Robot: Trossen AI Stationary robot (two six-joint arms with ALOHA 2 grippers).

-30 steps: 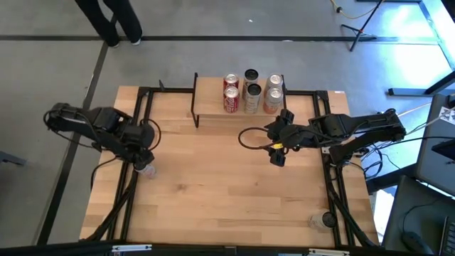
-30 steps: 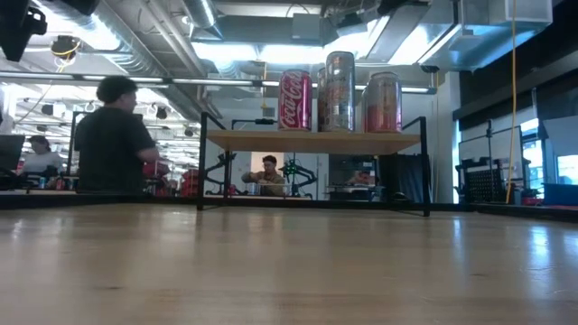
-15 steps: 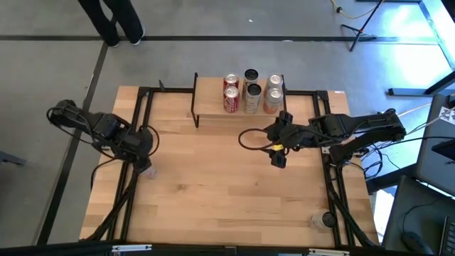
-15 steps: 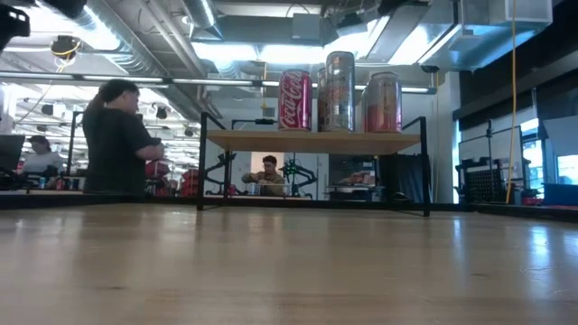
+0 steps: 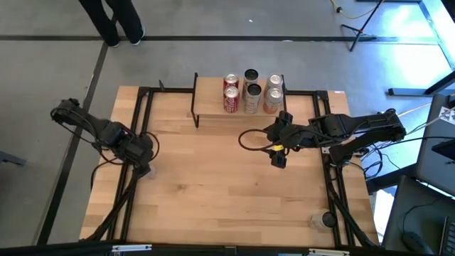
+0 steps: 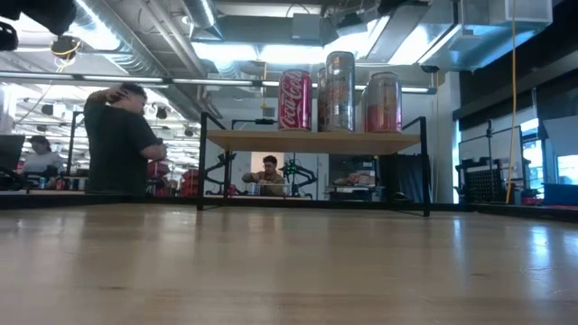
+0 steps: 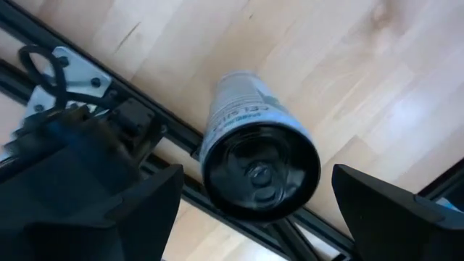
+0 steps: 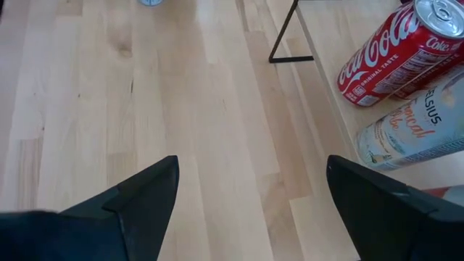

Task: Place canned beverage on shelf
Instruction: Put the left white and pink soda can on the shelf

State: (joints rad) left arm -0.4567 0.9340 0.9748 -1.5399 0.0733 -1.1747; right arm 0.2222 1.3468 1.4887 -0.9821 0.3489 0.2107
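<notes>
I have the wooden worktop [image 5: 227, 192] spread under both arms, and at its far edge stands the shelf [image 5: 210, 99], a light board on thin black legs. Its right half carries six cans: two red cola cans [image 5: 231, 103] to the left, a dark-topped one and a silver one in the middle, and a pale pair on the right; from the low view I only make out three of them along the board's front [image 6: 312, 141]. My right arm reaches in from the worktop's right side, its hand [image 5: 279, 158] held just in front of the shelf, fingers spread apart and empty; through its wrist camera I see a red cola can [image 8: 395, 54] and a pale can [image 8: 413, 130] on the board. My left hand [image 5: 142, 160] sits over the left rail of the worktop frame, fingers wide and released, directly above the canned beverage [image 7: 257, 148], a white can with a dark top standing on the worktop beside the black rail, well apart from the shelf. In the room behind, a person [image 6: 117, 135] in dark clothes stands.
</notes>
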